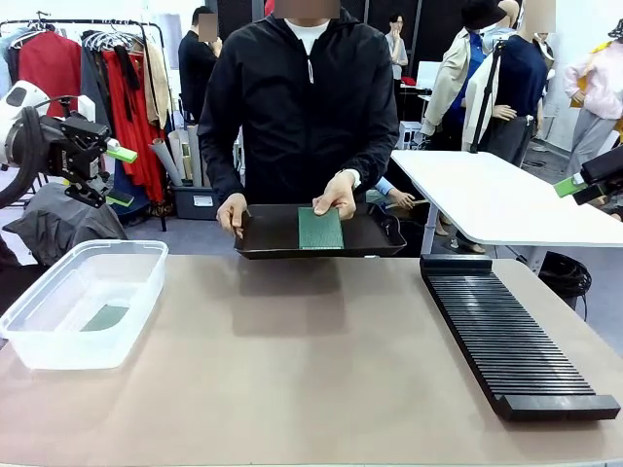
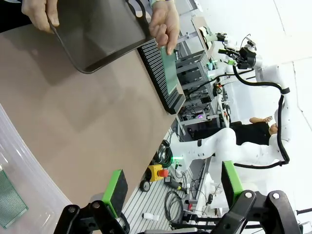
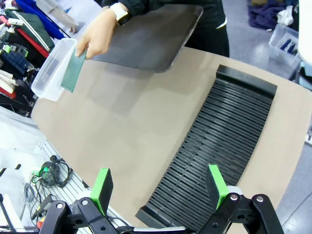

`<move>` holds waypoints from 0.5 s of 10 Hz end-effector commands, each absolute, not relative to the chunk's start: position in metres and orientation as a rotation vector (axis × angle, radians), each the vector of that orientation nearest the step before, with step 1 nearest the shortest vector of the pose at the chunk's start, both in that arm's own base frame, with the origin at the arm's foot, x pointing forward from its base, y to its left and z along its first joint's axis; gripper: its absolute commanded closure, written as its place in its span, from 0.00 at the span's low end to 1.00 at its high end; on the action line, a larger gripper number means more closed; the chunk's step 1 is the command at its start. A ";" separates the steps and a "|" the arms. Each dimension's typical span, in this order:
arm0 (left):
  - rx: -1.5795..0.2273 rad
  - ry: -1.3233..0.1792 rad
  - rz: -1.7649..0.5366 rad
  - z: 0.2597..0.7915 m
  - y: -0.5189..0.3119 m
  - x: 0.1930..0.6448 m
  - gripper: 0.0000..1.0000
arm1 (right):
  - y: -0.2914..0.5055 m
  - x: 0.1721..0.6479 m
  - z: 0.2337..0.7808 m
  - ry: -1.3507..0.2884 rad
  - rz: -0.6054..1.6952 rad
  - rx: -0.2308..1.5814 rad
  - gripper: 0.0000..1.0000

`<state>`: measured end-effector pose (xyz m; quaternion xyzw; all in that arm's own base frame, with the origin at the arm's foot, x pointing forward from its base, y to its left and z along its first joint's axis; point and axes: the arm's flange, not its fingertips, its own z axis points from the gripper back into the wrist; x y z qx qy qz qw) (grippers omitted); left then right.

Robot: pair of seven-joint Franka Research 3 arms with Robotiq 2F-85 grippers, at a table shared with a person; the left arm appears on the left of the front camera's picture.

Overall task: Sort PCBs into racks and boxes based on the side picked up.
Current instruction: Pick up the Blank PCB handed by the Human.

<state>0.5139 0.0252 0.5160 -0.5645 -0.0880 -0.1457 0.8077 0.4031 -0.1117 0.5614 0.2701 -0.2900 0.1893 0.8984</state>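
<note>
Front view: a person is holding a black tray (image 1: 273, 233) at the tabletop's (image 1: 292, 370) far edge, ahead of and between both end effectors. One hand (image 1: 339, 195) is tipping up a PCB (image 1: 320, 229), probably to present one face for picking. Its long axis is running from the person toward the robot, its broad face looking this way. Released, the left end effector (image 1: 121, 176) is hovering with the box (image 1: 68, 345) below it, where a second PCB (image 1: 105, 317) is lying flat. Jaws wide and gripping nothing, the right end effector (image 3: 158, 187) is hovering over the rack (image 3: 219, 136).
</note>
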 end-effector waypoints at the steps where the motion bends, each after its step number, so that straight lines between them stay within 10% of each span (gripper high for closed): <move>1: -1.207 -0.188 -0.306 0.518 0.027 0.513 0.00 | -0.111 0.403 0.562 -0.604 0.394 0.562 0.00; 5: -1.245 -0.188 -0.307 0.508 0.018 0.509 0.00 | -0.111 0.403 0.562 -0.604 0.394 0.562 0.00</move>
